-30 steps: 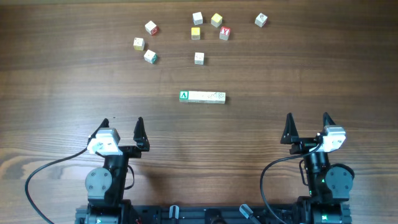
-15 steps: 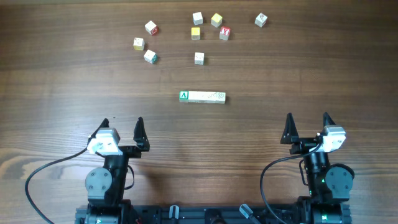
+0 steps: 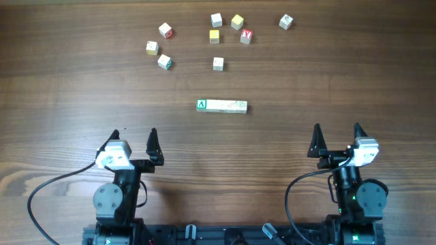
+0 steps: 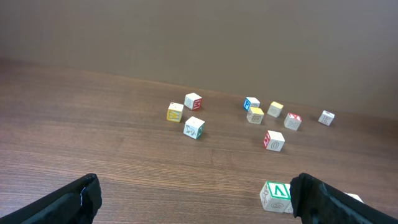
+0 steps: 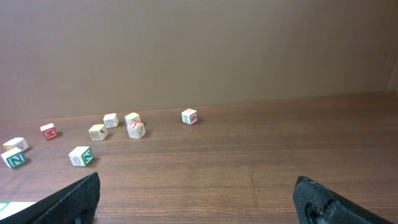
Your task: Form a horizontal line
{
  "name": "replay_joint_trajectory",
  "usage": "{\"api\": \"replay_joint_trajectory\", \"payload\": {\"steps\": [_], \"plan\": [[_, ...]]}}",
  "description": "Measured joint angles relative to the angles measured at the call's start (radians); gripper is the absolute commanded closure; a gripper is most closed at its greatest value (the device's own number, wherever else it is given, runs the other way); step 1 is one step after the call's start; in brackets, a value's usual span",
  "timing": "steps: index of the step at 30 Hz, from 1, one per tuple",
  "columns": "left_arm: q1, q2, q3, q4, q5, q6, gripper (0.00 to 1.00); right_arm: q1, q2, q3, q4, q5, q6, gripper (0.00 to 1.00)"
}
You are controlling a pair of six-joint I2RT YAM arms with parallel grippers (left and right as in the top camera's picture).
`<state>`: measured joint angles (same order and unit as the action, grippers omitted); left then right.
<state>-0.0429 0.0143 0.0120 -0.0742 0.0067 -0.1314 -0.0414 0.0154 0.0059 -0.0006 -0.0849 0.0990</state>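
Note:
The horizontal line (image 3: pixel 221 105) is a short row of pale wooden cubes lying left to right at the table's middle, its left end cube (image 3: pixel 201 104) green-faced with a white mark. My left gripper (image 3: pixel 133 135) stands open near the front left, well short of the row, with nothing between its fingers. My right gripper (image 3: pixel 336 131) stands open at the front right, also apart from the row. In the left wrist view the green end cube (image 4: pixel 274 194) shows beside the right finger (image 4: pixel 317 199); most of the remainder of the row is hidden behind that finger. The right wrist view catches only the row's end (image 5: pixel 12 208) at the bottom left.
Several loose letter cubes lie scattered across the far side of the table: a left group around (image 3: pixel 164 62), a middle group around (image 3: pixel 214 35), one lone cube (image 3: pixel 217 63) and one at the far right (image 3: pixel 285 22). A plain wall (image 5: pixel 199 50) backs the table.

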Motion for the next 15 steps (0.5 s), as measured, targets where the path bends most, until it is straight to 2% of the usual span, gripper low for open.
{"api": "replay_joint_trajectory", "payload": {"steps": [15], "plan": [[0.000, 0.000, 0.000, 0.000, 0.000, 0.000, 0.00, 0.000, 0.000, 0.000, 0.000, 0.000, 0.000, 0.00]]}}
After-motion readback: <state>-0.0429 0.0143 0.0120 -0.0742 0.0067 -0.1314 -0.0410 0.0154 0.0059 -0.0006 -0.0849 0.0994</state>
